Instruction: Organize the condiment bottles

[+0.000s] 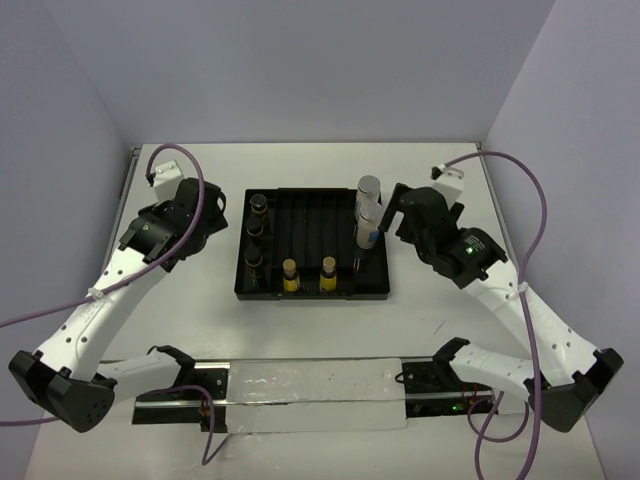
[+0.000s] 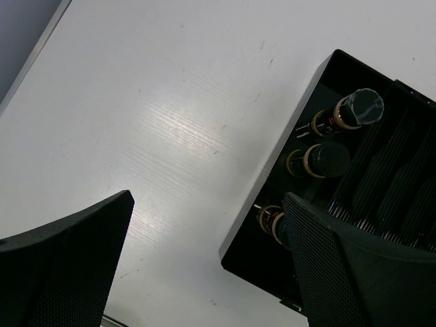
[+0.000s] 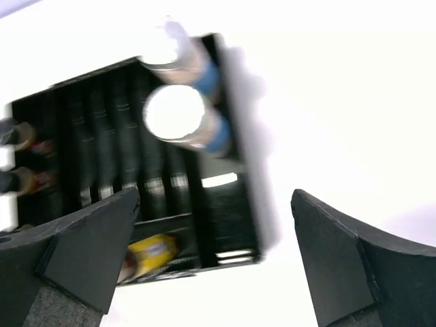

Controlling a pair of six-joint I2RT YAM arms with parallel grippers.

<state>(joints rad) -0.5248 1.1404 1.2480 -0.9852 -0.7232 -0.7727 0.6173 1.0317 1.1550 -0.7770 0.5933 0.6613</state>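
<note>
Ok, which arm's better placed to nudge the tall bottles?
Right, probably: the right gripper sits open beside the white blue-labelled bottle and grey-capped bottle; the left gripper hangs past the tray's opposite end.

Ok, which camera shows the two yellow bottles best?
The top external view: both yellow bottles stand upright and unobstructed at the near edge of the tray. The right wrist view catches only one, blurred. The left wrist view shows neither.

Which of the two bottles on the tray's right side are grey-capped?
The rear bottle, in the far right corner of the tray; the front bottle next to it has a grey top too.
</note>
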